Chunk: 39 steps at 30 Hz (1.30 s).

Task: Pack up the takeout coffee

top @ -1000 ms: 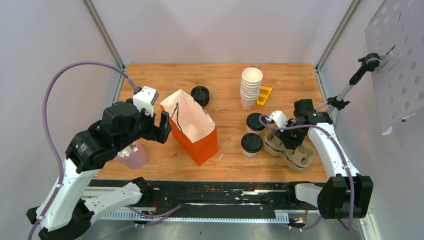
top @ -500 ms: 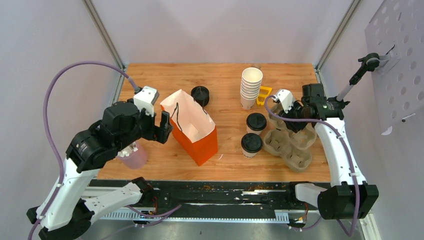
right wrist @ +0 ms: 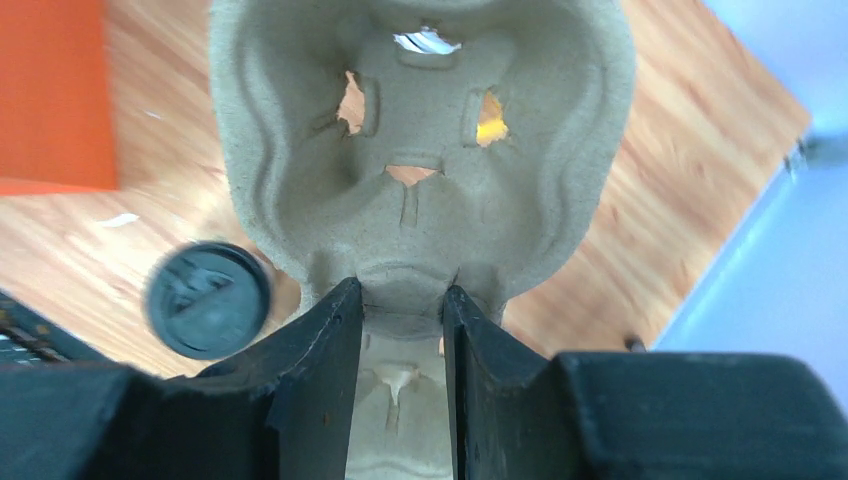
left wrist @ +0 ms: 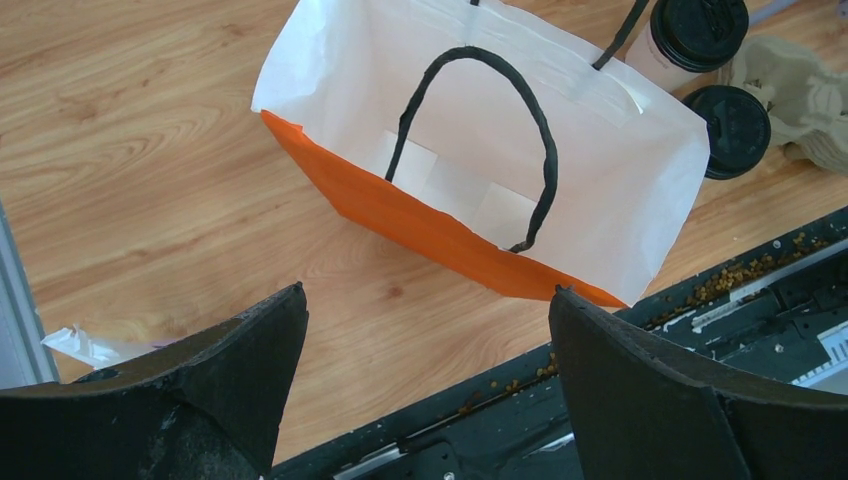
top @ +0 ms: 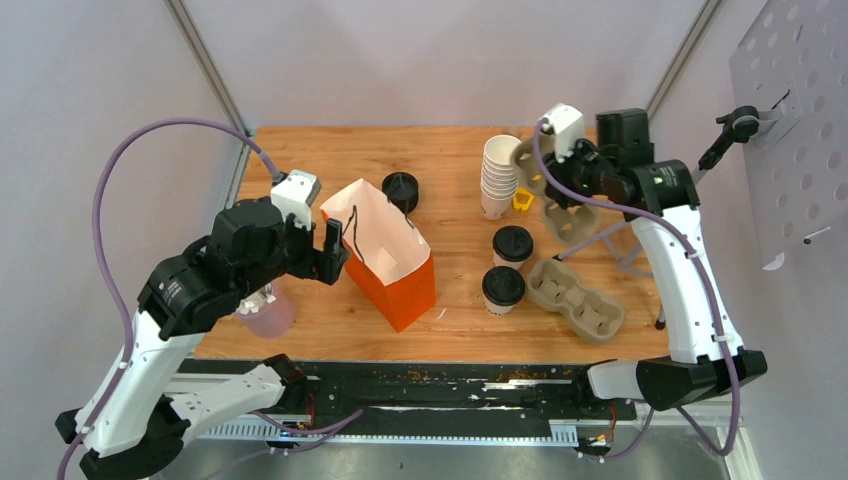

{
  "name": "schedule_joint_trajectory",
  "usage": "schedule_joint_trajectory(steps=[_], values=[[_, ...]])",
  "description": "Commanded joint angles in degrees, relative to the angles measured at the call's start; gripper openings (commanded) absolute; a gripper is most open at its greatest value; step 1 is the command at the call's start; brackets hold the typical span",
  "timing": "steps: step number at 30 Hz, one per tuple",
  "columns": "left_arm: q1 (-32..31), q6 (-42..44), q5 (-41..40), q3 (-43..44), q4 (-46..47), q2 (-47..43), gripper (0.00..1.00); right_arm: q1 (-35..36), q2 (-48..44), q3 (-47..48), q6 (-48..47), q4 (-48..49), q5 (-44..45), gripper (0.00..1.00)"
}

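Note:
Two takeout coffee cups with black lids stand right of centre, one behind the other; the left wrist view shows them too. The orange paper bag stands open left of them, its white inside showing. My left gripper is open beside the bag's left end, with only table between its fingers. My right gripper is raised over the far right, shut on the narrow middle of a brown cardboard cup carrier that hangs in the air.
A second cardboard carrier lies on the table right of the cups. A stack of lidless white cups, a yellow piece and a loose black lid sit at the back. A pink cup stands under my left arm.
My right arm has lifted one cardboard carrier off the one on the table and carried it up and toward the back. The left arm has not moved.

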Motion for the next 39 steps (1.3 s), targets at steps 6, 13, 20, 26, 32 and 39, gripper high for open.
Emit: schedule_joint_trajectory(steps=[6,13,20,26,32,39], values=[[0.1,-5.3,-0.3,3.0,2.7,1.2,0.94,28.7,10.0,21.8,16.9,-2.5,10.7,0.32],[0.1,-7.4,-3.8,3.0,4.8,2.6,0.93,38.6,15.2,36.0,22.2,-4.6,19.0,0.32],[0.0,-7.7,-7.7,-1.3,12.8,3.9,0.87,44.6,12.1,28.0,30.8,12.9,13.8,0.33],[0.1,-7.5,-7.4,-2.5,15.5,4.4,0.69,45.0,10.4,18.5,37.5,25.5,10.4,0.33],[0.1,-8.1,-5.7,-4.2,15.6,1.8,0.33,45.8,13.5,18.0,40.6,27.2,8.3,0.33],[0.1,-10.6,-2.8,-5.8,16.2,-1.6,0.15,47.0,17.2,18.2,41.0,28.5,10.6,0.32]])
